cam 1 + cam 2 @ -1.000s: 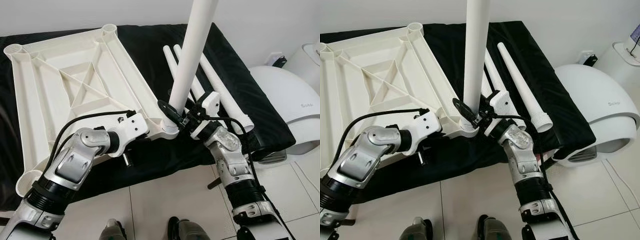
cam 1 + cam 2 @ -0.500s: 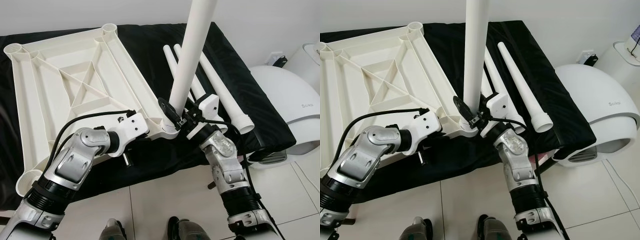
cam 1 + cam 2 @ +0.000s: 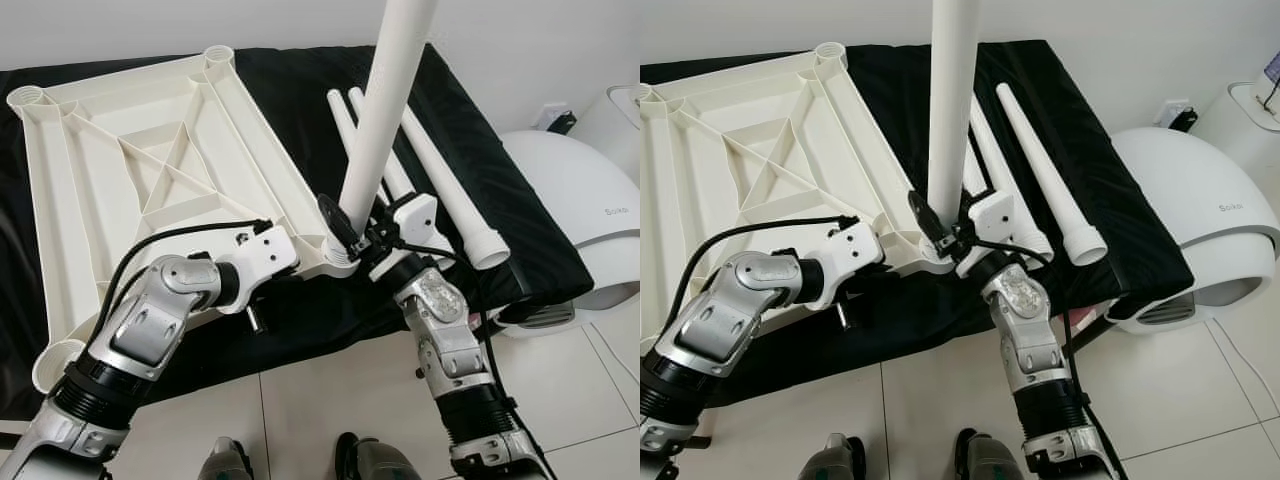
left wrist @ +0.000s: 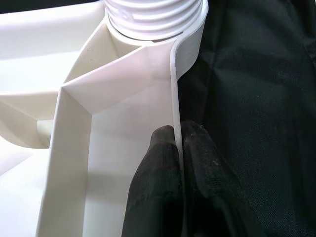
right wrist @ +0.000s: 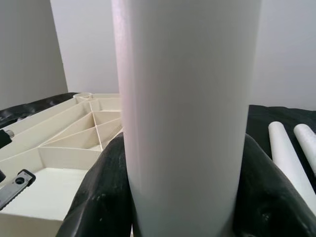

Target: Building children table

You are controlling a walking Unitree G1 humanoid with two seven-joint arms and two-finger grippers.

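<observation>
At frame centre, the right pincer [image 3: 352, 232] clamps the upright white leg [image 3: 383, 110] in its corner socket; the left pincer [image 4: 178, 148] pinches the tabletop [image 3: 150, 170] rim.

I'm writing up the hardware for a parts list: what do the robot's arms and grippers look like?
Both arms are silver metal with black ribbed collars near the forearms. The left arm carries a white wrist block and a looping black cable. The right arm has one too, with thin black wires. Each gripper has two long black fingers.
</observation>
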